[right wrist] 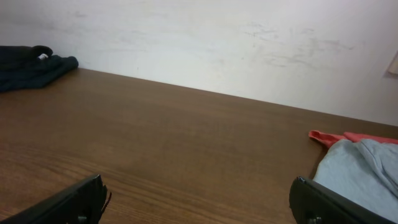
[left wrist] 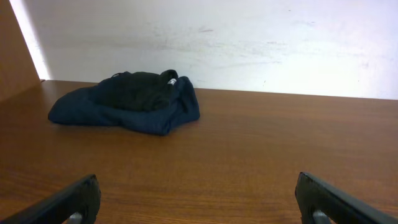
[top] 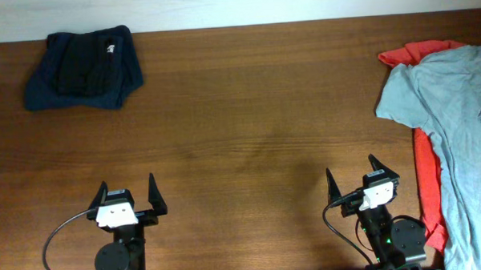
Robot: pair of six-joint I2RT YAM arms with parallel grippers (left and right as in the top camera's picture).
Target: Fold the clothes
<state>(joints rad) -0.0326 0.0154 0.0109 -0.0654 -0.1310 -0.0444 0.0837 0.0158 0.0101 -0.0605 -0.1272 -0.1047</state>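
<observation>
A pale blue-grey T-shirt lies crumpled at the table's right edge, on top of a coral-red one whose cloth shows along its left side and at the top. In the right wrist view the blue-grey shirt and a strip of the red shirt lie at the far right. My left gripper rests open near the front left with nothing between its fingers. Near the front right my right gripper also stands open, just left of the red shirt and apart from it.
A dark navy and black folded pile of clothes lies at the back left, also seen as a pile ahead of the left wrist. A white wall runs along the table's back edge.
</observation>
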